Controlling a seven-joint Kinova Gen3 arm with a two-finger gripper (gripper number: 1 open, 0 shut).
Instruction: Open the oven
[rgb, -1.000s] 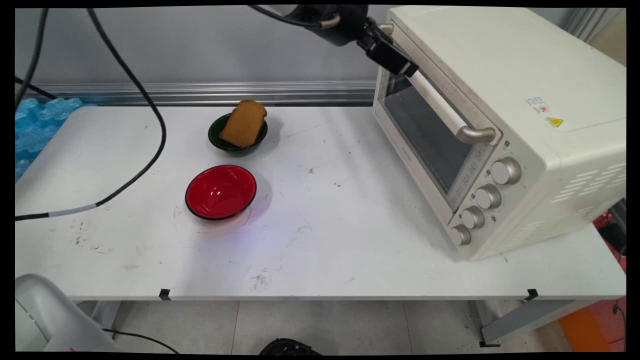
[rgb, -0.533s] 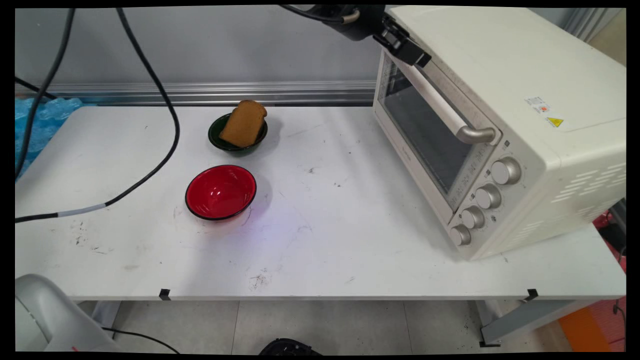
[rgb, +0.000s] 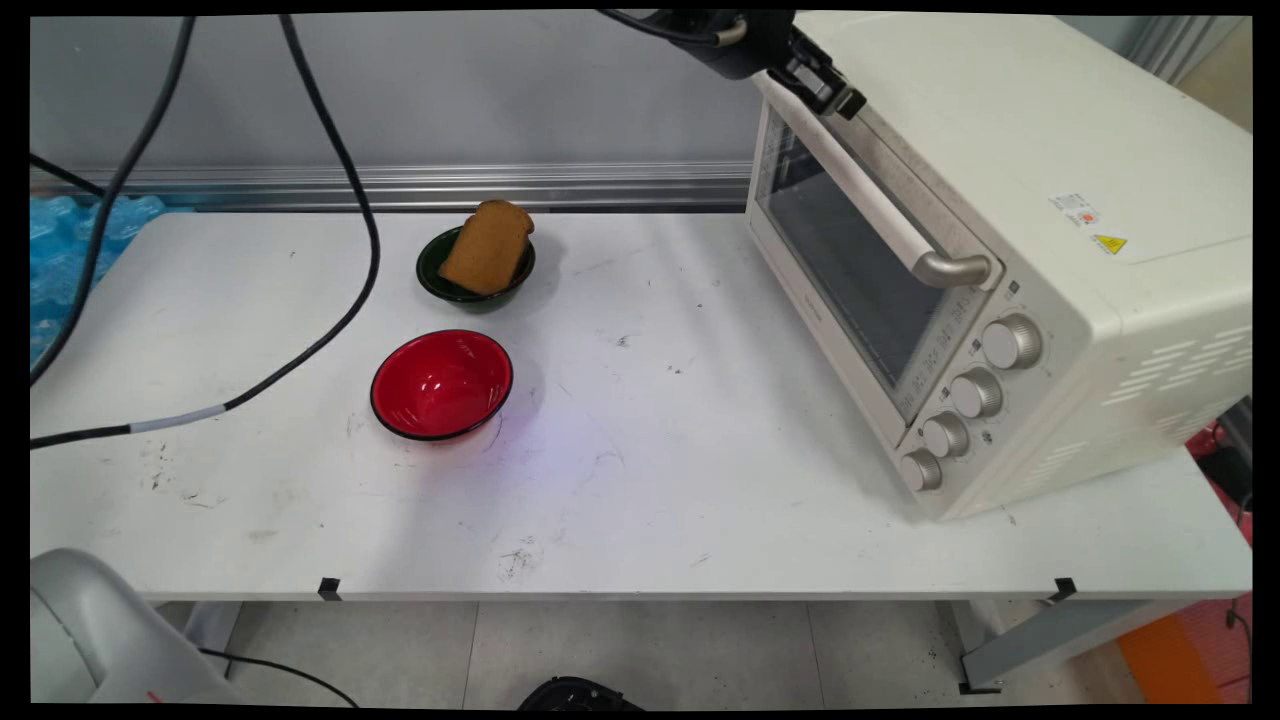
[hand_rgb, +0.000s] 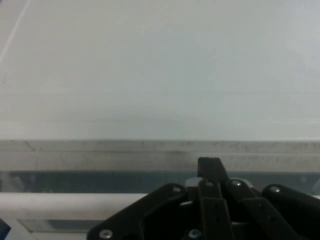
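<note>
A white table is seen from its near edge, w/ a red bowl set left of centre, nothing in it. Just behind it, a dark green bowl is seen w/ a slice of brown bread propped in it, tilted against the rim. At right, a cream toaster oven is stood at an angle on the table, its glass door shut, the handle bar across the door's top and four knobs in a row at the near end. Black cables are hung across the table's left side. At the top edge, the black gripper is held at the far upper corner of the oven door, near the far end of the handle, pointed down and to the right. In the hand view the fingers are brought together, no gap betw. them, w/ the oven's pale top surface filling the view beyond.
</note>
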